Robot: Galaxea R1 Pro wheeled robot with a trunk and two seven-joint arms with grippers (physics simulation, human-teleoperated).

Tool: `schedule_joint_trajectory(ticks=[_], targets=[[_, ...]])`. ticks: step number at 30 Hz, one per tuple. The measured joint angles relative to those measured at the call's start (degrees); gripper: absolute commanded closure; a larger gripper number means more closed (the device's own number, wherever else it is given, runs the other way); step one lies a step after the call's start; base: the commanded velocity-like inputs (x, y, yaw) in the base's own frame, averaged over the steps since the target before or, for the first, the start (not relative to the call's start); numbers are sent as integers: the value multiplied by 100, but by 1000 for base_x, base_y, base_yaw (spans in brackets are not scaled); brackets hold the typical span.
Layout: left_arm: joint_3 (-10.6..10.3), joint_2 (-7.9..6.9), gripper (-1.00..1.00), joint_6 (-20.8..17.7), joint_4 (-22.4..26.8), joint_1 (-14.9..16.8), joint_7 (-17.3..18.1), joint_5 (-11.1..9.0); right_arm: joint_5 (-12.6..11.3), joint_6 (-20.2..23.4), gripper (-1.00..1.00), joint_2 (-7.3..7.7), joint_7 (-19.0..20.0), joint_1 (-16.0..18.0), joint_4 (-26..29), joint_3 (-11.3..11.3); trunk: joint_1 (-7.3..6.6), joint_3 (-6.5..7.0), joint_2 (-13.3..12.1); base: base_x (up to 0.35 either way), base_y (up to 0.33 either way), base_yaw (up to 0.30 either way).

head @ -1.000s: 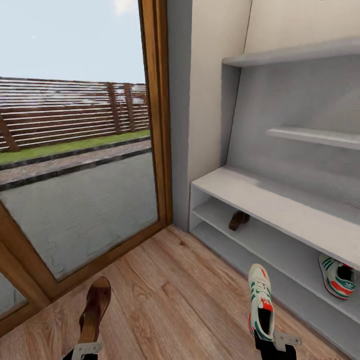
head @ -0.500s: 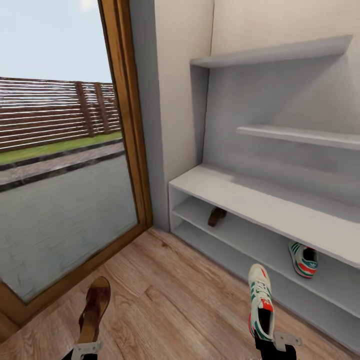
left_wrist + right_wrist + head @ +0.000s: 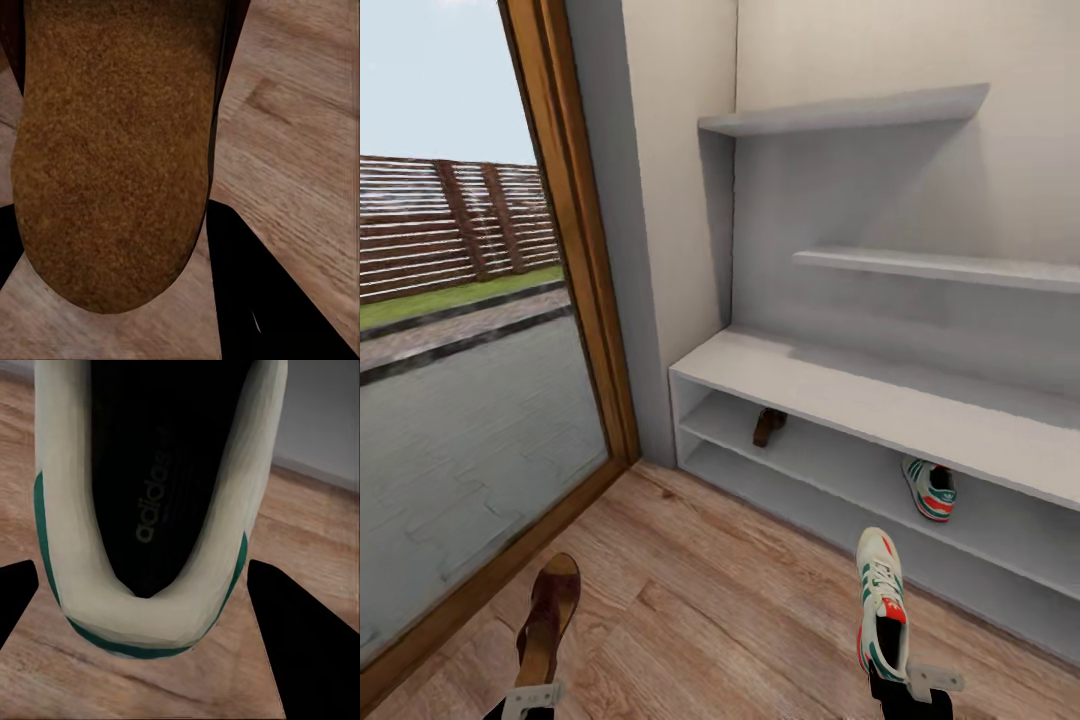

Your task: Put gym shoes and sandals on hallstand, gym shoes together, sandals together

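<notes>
The left gripper (image 3: 532, 697) sits at the bottom left of the head view and is closed on the heel end of a brown sandal (image 3: 548, 618), which points away from the robot above the wood-plank corridor floor (image 3: 710, 620). In the left wrist view the tan footbed of this held sandal (image 3: 112, 150) covers most of the frame, with dark fingers on both sides of it and the planks behind.

The right gripper (image 3: 915, 685) is at the bottom right of the head view and is closed on the heel of a white gym shoe (image 3: 882, 600) with teal stripes and a red-orange accent. The toe points up the frame toward the rack. In the right wrist view the dark inside of this gym shoe (image 3: 154, 495) faces the camera, with black fingers (image 3: 296, 637) on both sides of the heel.

Further out, the white hallstand (image 3: 860, 395) crosses the right half of the head view. On its upper inner shelf a second sandal (image 3: 767, 426) lies near the left end, and a second gym shoe (image 3: 930, 488) lies further right, well apart from it. A thin wall shelf (image 3: 940, 267) is above the rack, and a glass door with a wooden frame (image 3: 575, 250) fills the left side.
</notes>
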State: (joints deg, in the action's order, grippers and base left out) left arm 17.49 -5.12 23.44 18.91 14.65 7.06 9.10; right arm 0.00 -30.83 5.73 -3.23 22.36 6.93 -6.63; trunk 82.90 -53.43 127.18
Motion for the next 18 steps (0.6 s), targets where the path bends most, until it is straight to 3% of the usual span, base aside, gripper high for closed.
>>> schedule_joint_trajectory(ticks=[7, 18], targets=[[1, -1, 100, 0, 1, 0, 0, -2, 1, 1, 100, 0, 2, 0, 0, 2, 0, 0, 0, 0, 149, -300], [1, -1, 100, 0, 5, 0, 0, -2, 1, 2, 100, 0, 4, -1, 0, 2, 0, 0, 0, 0, 283, -300]])
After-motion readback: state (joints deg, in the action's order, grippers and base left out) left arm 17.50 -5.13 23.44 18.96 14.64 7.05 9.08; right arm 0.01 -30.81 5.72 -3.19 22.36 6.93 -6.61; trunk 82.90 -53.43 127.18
